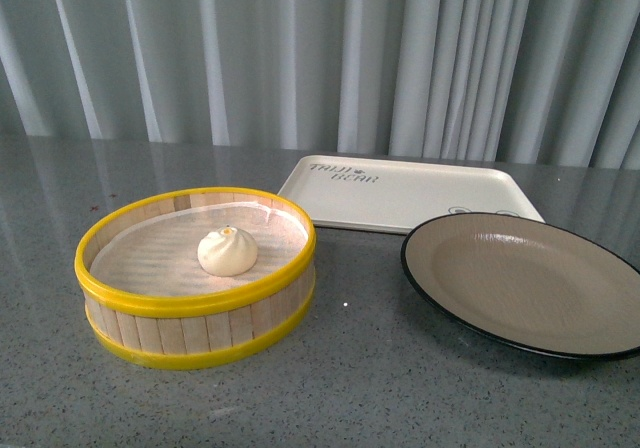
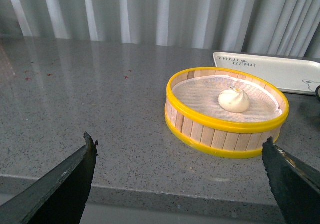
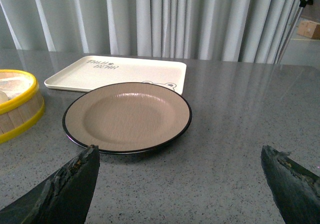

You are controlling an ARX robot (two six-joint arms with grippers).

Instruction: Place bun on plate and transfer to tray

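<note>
At the far left, the left gripper [image 2: 178,140] is hanging above the grey speckled bench [image 1: 380,388]. Its jaws are standing wide apart and are holding nothing, with the dark tips showing at the two lower corners of the left wrist view.

Ahead of it, on the left half of the bench, a round wooden steamer basket [image 1: 195,313] with yellow rims is standing upright. A pale liner is covering its floor. The bun [image 1: 227,251] is sitting inside this basket, near the middle of the liner, with its pleated top and small yellow dot pointing up. It is touching neither the basket wall nor either gripper.

Further right and further back, the tray [image 1: 410,193] is lying flat on the bench, with dark lettering near its far left corner and nothing resting on it. A clear strip of bench is showing between it and the basket.

To the right of the basket and in front of the tray, the plate [image 1: 525,283] is lying flat with its ribbed beige inside facing up and nothing on it. Its black rim is covering the tray's near right corner in the front view. I cannot tell whether the two are touching.

At the far right, the right gripper [image 3: 178,149] is hovering over the bench on the near side of the plate, jaws spread wide and holding nothing.

Behind everything, a pale pleated curtain [image 1: 300,58] is hanging across the whole background.
</note>
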